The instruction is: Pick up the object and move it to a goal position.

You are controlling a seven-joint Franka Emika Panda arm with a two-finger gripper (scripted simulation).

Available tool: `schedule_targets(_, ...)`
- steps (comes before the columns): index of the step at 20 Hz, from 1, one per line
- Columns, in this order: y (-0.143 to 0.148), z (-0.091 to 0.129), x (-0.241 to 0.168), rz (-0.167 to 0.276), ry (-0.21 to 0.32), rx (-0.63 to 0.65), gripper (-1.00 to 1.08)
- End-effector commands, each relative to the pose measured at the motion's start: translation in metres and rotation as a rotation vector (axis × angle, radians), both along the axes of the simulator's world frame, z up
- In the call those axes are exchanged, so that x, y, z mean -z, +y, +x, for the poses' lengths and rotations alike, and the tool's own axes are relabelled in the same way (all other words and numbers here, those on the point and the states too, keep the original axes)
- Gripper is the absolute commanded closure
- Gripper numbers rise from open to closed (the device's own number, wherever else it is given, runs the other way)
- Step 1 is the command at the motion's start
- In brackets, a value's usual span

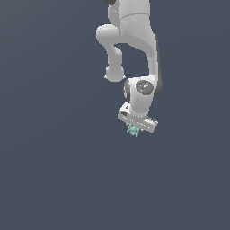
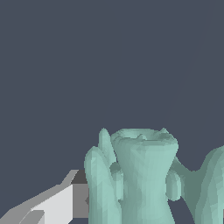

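I have the single arm [image 1: 134, 49] hanging down from the top of the exterior view, wrist bent, gripper [image 1: 136, 127] tilted toward that view's lower left. The object [image 1: 133, 130], the small mint-green lumpy piece, sits right under the gripper body, poking out just below it. No table edge, no shadow, only flat grey behind, so I can't read whether the piece is off the ground or how high.

In the wrist view the object [image 2: 144, 175] fills the lower middle, very close to the lens, ridged lobes on both sides. One finger [image 2: 65, 201] shows beside it, its dark pad touching or nearly touching the green surface. The other finger is hidden behind the piece. So I can't tell how wide the jaws stand; my judgement is they're closed around the object, but only one contact side is visible.

Progress, as I judge it: reach done, grasp looks made or nearly so. Left: carry to the goal. No goal marker shows in either view, so remaining distance unknown.
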State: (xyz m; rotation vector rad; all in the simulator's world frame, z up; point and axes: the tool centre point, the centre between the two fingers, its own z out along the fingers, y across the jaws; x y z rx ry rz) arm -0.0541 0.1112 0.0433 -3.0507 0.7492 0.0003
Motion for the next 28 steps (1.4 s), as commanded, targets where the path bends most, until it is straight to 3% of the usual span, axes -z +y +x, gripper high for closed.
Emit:
schedule_targets(1, 0.002, 0.002, -0.005, 0.0, -0.001, 0.0, 1.08)
schedule_targets(11, 0.021, 0.021, -0.055, 0.0, -0.001, 0.0, 1.08)
schedule_targets(28, 0.077, 0.078, -0.203, 0.0, -0.001, 0.0, 1.08)
